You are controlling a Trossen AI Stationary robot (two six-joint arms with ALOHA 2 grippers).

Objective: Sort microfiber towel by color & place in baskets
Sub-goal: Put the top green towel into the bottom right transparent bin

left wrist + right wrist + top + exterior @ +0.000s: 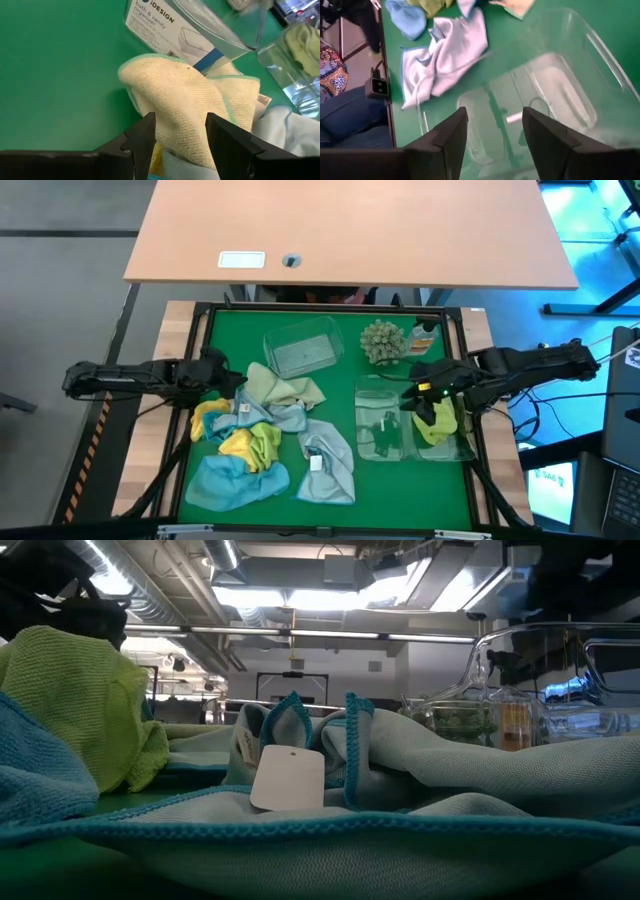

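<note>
High view has the left gripper [232,383] sitting at the left edge of the pile of soft microfiber towels [270,435], lower left on the green mat [230,330]. Its fingers [142,140] are spread either side of a pale yellow cloth [185,110], not pinching it. The right gripper [415,392], also open, hangs over a clear plastic bin [385,420] at right; the next bin [455,442] holds a lime cloth [438,425].

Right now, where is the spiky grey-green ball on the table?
In the high view the spiky ball sits at the far edge of the green mat, right of centre, between the far clear bin and the orange-labelled bottle.
</note>
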